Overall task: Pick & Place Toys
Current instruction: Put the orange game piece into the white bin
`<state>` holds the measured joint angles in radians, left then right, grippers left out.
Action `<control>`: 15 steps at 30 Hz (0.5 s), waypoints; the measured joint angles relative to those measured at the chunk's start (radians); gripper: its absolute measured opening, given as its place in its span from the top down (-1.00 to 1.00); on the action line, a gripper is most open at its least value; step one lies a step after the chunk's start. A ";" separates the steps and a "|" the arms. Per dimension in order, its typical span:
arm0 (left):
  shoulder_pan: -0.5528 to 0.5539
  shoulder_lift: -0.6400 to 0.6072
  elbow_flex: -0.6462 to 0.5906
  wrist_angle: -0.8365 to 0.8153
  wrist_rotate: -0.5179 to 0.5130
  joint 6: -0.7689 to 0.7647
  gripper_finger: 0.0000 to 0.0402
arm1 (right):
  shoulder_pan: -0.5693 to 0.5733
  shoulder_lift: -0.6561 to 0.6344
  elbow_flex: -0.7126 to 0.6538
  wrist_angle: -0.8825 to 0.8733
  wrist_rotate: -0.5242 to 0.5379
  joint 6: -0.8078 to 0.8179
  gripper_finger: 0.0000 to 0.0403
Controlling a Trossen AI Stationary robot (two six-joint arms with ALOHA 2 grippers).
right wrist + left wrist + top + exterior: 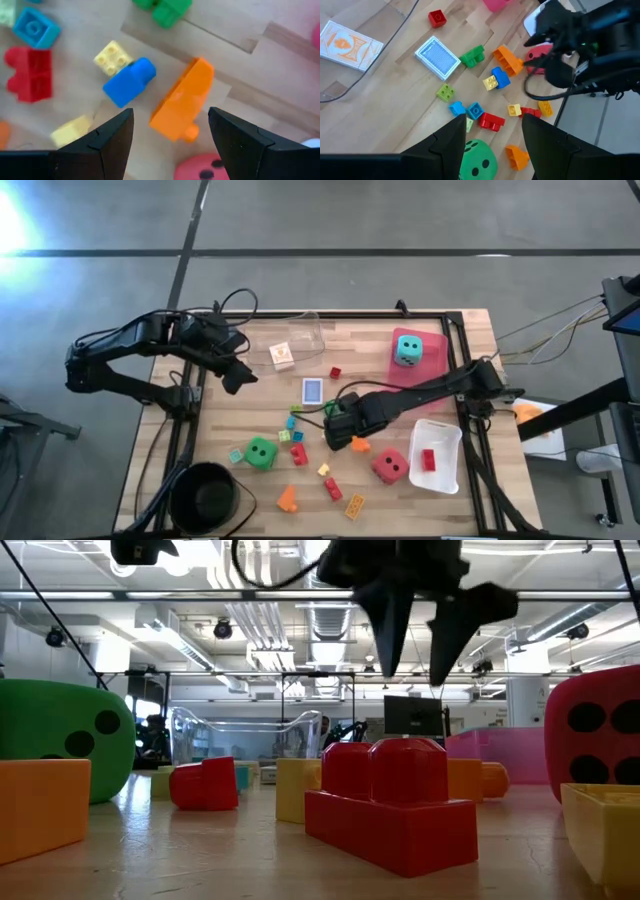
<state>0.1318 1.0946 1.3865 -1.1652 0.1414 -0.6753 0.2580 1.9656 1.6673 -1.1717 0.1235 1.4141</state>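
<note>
Small plastic bricks lie scattered over the middle of the wooden table. My right gripper (340, 428) points down, open, above an orange brick (182, 107), one finger on each side and clear of it. Beside that brick lie a blue-and-yellow brick (129, 82), a red brick (30, 73) and a green brick (165, 9). The low view shows this gripper (425, 630) hanging above the bricks. My left gripper (237, 377) waits open, high over the table's left side. A blue card box (313, 391), green die (261, 452) and red die (390, 466) rest on the table.
A teal die (407, 348) sits on the pink tray (432, 340) at the far right. The white tray (445, 435) at the near right holds a red brick (428, 459). A clear tray (305, 330) with an orange card box (282, 354) stands at the back. A black bowl (205, 495) sits near left.
</note>
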 joint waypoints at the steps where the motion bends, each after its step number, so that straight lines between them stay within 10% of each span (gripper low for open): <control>1: 0.000 0.000 0.000 0.000 0.000 0.007 0.02 | -0.004 0.013 -0.003 -0.003 0.000 -0.001 -0.25; 15: 0.000 -0.007 0.000 -0.007 0.016 0.025 0.02 | -0.033 0.067 -0.100 0.024 0.000 0.012 -0.25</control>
<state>0.1318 1.0878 1.3865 -1.1723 0.1570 -0.6502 0.2254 2.0331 1.5675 -1.1472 0.1234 1.4258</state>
